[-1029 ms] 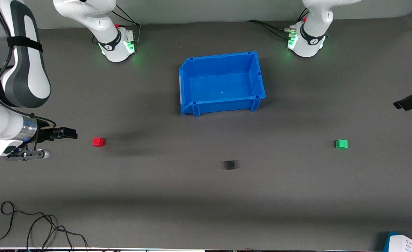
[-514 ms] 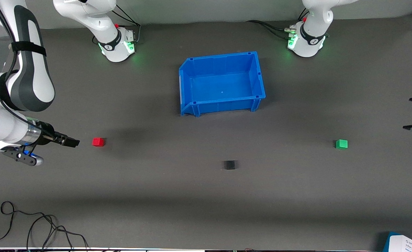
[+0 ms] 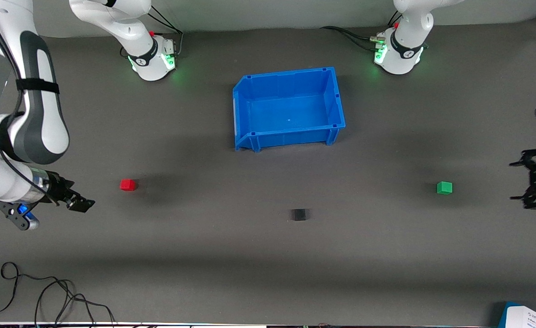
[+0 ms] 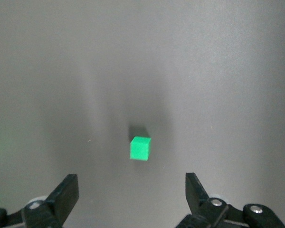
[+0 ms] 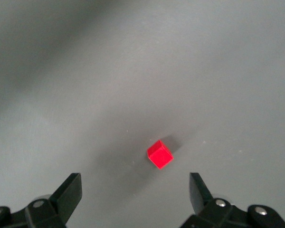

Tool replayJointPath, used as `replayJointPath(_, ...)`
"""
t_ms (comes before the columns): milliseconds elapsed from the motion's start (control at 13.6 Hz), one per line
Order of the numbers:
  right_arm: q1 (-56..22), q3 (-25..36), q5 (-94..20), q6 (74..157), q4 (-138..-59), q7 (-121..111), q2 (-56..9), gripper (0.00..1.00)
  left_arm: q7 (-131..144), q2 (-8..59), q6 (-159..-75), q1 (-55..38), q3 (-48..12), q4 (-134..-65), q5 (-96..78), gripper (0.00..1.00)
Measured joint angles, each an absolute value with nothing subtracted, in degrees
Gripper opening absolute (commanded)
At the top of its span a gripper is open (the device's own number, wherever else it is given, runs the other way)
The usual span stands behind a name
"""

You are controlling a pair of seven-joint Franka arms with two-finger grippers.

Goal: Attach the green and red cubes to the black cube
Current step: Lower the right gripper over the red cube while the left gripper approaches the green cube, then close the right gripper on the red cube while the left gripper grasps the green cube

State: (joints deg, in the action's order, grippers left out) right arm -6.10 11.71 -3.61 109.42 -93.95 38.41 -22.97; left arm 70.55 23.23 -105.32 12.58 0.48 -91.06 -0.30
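Swung lower over the mat since a moment ago: right gripper (image 3: 79, 202), now dipped toward the front camera's side of the red cube (image 3: 127, 184), and left gripper (image 3: 533, 180), earlier a black shape higher at the table's edge, now turned down near the green cube (image 3: 444, 187). Both spread wide, fingers empty, touching nothing. Seen from the right wrist: two black fingertips (image 5: 70, 190) splayed over bare grey mat (image 5: 133, 71), red cube (image 5: 160, 154) lying between and ahead of them, well clear of either pad, turned at an angle. Seen from the left wrist: same wide stance, fingertips (image 4: 66, 192) apart, green cube (image 4: 140, 148) centred ahead of the gap, resting flat with its shadow just beside it. Out on the table: red cube toward the right arm's end, green cube toward the left arm's end, black cube (image 3: 298, 214) between them and a little nearer the front camera, all three well apart and none joined. Farther from the camera, between the two bases: blue bin (image 3: 249, 109), standing upright. Down by the front edge at the right arm's end: loose black cable (image 3: 44, 291) coiled on the mat.
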Motion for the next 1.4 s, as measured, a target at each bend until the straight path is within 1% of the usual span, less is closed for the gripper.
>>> replayJointPath(147,-6.13,12.27,-3.78,110.69,-95.72,44.04,-23.97,1.0,71.81,24.08,-111.59,12.41,0.37,-95.78,-0.3,0.97)
replayJointPath(294,-6.09,13.18,-4.15,113.18,-97.95,51.19,-24.21,0.99,74.22,25.65,-116.15,12.06,0.27,-98.69,-0.28,0.96)
replayJointPath(588,-6.94,13.31,-4.75,119.88,-104.12,65.79,-24.17,1.0,75.6,29.55,-121.27,11.35,0.08,-100.78,-0.22,0.97)
replayJointPath(882,-9.43,13.71,-2.03,121.99,-108.12,76.29,-24.31,1.0,76.35,33.79,-126.67,10.63,0.01,-102.12,-0.21,0.96)
replayJointPath(955,-9.41,14.17,-2.02,124.35,-109.35,77.84,-24.3,1.0,76.59,34.38,-127.56,10.54,0.0,-102.64,-0.21,0.96)
replayJointPath(1176,-9.48,14.59,-2.01,135.04,-115.28,81.21,-24.29,1.0,76.75,35.15,-128.67,10.29,-0.01,-104.31,0.63,0.96)
replayJointPath(1396,-9.68,14.57,-2.02,138.57,-118.36,82.16,-24.38,1.0,76.84,35.16,-128.8,10.14,-0.01,-105.75,1.19,0.94)
